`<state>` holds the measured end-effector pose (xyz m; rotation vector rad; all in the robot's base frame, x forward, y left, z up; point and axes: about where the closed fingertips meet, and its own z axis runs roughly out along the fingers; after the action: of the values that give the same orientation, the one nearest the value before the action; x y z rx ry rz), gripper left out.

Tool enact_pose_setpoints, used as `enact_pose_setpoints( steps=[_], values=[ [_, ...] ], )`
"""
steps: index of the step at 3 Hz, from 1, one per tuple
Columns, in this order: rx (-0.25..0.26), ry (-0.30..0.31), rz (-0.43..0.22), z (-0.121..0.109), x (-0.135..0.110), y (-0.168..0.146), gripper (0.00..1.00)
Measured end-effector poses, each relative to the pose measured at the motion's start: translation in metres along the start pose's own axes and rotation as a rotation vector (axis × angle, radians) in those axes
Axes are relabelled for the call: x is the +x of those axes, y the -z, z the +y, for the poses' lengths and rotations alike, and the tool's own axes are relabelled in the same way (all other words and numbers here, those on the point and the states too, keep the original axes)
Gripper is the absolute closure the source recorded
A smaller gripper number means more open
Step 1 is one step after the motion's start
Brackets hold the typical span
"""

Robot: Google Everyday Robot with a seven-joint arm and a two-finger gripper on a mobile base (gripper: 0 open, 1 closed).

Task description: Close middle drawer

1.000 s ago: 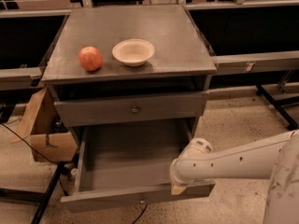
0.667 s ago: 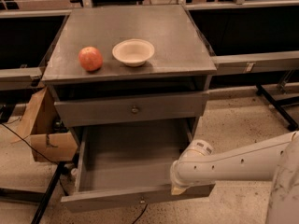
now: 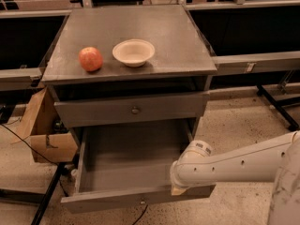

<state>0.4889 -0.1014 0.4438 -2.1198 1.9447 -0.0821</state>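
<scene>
The middle drawer (image 3: 117, 201) is pulled far out of the grey cabinet. Its low flat front with a tiny knob (image 3: 142, 202) is nearest me, and its deep plain grey tray (image 3: 131, 158) is bare. My white arm (image 3: 234, 165) reaches in from the right. The gripper (image 3: 177, 187) is at the right part of the drawer's front panel, at its top edge, mostly hidden behind the wrist. The taller top drawer (image 3: 93, 112) with the larger round knob (image 3: 135, 110) sits above, slightly out.
A red apple (image 3: 91, 59) and a white bowl (image 3: 133, 52) stand on the cabinet top (image 3: 178, 36). A cardboard box (image 3: 44, 130) and a black cable (image 3: 28, 146) lie to the left. Black table frames stand left, right and behind.
</scene>
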Motion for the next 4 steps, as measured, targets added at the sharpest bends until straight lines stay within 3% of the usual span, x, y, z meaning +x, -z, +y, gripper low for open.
enact_pose_setpoints(
  steps=[2,3,4],
  values=[
    [0.015,0.002,-0.003,-0.002,-0.004,0.004,0.06],
    [0.091,-0.077,-0.001,-0.027,-0.006,0.029,0.14],
    [0.168,-0.218,0.014,-0.040,-0.002,0.073,0.38]
  ],
)
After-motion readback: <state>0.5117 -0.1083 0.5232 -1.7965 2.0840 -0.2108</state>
